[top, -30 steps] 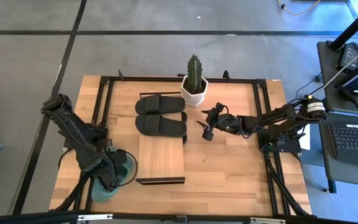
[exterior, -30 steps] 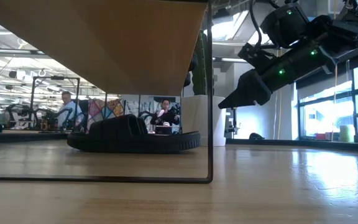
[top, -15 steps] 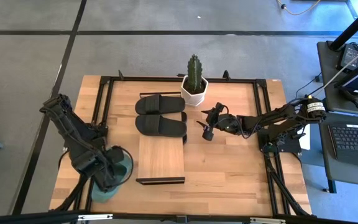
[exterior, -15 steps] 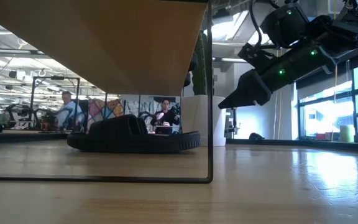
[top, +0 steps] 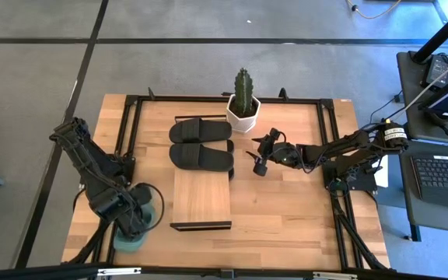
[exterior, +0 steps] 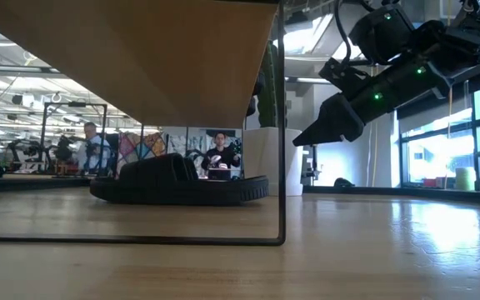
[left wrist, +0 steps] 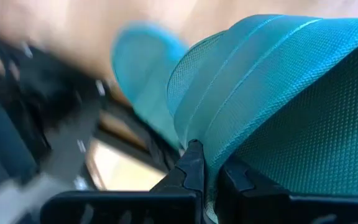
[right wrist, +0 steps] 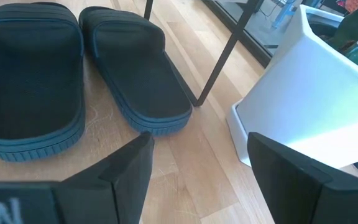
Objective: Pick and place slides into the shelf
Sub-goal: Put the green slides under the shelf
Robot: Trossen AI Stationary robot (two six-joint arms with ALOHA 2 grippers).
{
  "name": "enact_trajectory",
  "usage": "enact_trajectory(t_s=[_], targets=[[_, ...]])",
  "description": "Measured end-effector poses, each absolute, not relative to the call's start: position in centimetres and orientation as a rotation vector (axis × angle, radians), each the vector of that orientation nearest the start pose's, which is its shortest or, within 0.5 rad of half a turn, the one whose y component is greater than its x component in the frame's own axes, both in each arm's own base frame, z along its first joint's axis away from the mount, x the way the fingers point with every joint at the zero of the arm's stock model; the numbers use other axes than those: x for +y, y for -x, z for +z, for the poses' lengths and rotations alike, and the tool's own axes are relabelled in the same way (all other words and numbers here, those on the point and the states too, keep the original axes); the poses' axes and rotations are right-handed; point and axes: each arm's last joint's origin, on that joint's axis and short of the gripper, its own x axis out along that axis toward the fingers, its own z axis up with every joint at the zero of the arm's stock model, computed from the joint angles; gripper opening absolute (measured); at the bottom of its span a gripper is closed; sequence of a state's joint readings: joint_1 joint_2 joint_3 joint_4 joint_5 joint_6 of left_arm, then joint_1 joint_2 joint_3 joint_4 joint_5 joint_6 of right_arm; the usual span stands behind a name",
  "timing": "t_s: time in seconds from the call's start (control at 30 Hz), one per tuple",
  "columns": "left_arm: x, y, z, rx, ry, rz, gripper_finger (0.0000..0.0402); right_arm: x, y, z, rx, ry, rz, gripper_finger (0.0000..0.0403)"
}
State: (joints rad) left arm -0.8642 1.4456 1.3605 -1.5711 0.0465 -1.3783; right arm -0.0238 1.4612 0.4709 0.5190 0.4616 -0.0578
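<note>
High view: the bench (top: 286, 202) is a wooden top with a black frame. The shelf (top: 201, 199) lies near its middle, and at 12 o'clock from it two black slides (top: 201, 148) lie side by side, touching each other. A cactus pot (top: 243, 111) stands at 1 o'clock from them. The left pincer (top: 136, 223) is at 8 o'clock of the bench, close to the near edge, and it is closed on the strap of a green slide (top: 141, 225); the arm hides most of this slide. The right pincer (top: 258, 154) hangs at 3 o'clock from the black slides with its fingers wide apart and nothing between them. The bench at 4 o'clock is open wood.

Low view: the plank of the shelf (exterior: 140, 50) fills the top, cut off by the picture edge, and one thin black leg comes down to the bench. Under it one black slide (exterior: 179, 183) is seen from the side. The right pincer (exterior: 302, 137) points down-left, above the wood. People sit far behind, hard to make out.

Left wrist view: the fingers (left wrist: 188, 171) stand narrow, pinching the green strap (left wrist: 278, 106); the rest is blurred.

Right wrist view: both black slides (right wrist: 79, 74) are near, the white pot (right wrist: 303, 118) is cut off, and the fingers (right wrist: 126, 171) stand wide.
</note>
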Motion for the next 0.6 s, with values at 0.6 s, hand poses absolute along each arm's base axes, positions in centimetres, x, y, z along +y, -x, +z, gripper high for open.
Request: enact_trajectory(t_s=[0.6], targets=[[-20.4,-19.2,32.6,1.554,0.972,-0.046,0.0008,-1.9,-25.9,15.1,0.482,0.173,-0.459,0.0259]])
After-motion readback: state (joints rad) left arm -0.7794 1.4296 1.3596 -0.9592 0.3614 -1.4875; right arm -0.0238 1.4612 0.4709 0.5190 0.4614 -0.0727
